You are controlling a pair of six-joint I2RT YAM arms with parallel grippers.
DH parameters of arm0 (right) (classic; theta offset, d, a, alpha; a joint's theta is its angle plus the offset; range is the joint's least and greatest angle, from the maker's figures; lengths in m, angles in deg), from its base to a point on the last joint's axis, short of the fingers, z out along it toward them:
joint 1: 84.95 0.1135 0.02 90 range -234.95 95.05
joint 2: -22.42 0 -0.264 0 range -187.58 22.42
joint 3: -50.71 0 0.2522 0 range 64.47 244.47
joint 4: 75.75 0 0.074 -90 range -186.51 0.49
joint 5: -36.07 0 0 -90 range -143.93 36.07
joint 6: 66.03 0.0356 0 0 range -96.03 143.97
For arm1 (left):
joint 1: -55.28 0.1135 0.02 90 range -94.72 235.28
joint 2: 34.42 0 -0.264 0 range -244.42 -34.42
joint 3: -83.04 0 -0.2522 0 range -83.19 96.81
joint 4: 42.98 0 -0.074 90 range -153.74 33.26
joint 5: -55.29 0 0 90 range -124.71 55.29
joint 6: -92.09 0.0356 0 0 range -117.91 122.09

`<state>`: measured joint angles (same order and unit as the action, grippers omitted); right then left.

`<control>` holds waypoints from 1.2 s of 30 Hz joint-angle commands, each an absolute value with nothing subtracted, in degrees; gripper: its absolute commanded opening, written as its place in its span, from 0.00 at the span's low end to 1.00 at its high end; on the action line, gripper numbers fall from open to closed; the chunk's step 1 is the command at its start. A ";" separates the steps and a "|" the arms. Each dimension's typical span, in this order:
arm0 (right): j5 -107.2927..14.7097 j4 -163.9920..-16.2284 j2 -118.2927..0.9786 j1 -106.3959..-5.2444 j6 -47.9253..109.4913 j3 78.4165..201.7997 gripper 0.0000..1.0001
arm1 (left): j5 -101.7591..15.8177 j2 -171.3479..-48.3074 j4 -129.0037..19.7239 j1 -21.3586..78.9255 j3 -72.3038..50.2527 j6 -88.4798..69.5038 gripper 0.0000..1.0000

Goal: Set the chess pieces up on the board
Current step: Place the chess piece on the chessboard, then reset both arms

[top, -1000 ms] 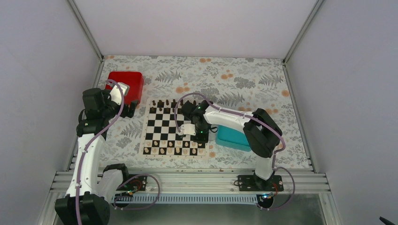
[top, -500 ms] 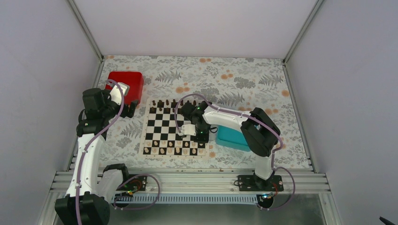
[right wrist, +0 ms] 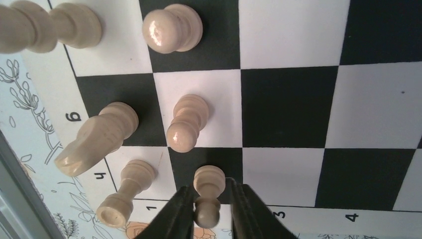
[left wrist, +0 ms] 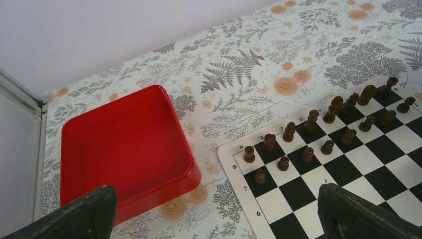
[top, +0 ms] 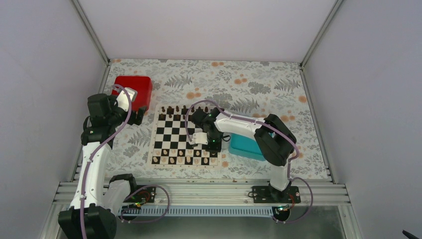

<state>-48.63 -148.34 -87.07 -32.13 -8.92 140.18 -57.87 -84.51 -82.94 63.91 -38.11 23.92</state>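
Having edged slightly left over the black-and-white chessboard (top: pixel 171 135), the right gripper (right wrist: pixel 209 193) is releasing a pale wooden pawn (right wrist: pixel 209 177) from its jaws on a dark edge square, placement apparently nearly done, while the left gripper (left wrist: pixel 215 199) is idling, jaws spread, near the red plastic tray (left wrist: pixel 124 144).

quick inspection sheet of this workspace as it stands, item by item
surface: floral table cover, flat, no spills seen
job's things: chessboard lies flat; dark pieces stand along its far rows, light pieces along its near rows; one light pawn stands at the near edge
clutter: red tray left of the board, nothing seen in it; teal box right of the board, partly hidden by the right arm
grippers: left end effector open, near the red tray; right end effector opening to release the light pawn
cables: purple cable runs along the left arm; looped cable hangs over the board
surroundings: plain walls; metal rail at the near edge
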 commanded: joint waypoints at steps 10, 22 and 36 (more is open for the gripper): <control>-50.38 -150.93 -77.61 -37.05 -8.91 141.97 0.63 | -59.23 -84.04 -82.14 64.34 -38.46 24.33 1.00; -53.63 -116.04 -45.05 -76.49 -5.53 122.14 1.00 | -59.80 -83.14 -82.06 64.60 -38.61 24.42 1.00; -58.93 -98.09 -38.70 -86.50 4.40 109.28 1.00 | -61.27 -81.57 -82.14 64.61 -38.90 24.92 1.00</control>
<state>-60.63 -102.29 -39.05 -85.90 2.58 109.69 -59.29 -82.58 -82.96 64.23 -38.44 24.07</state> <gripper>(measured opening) 0.999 0.999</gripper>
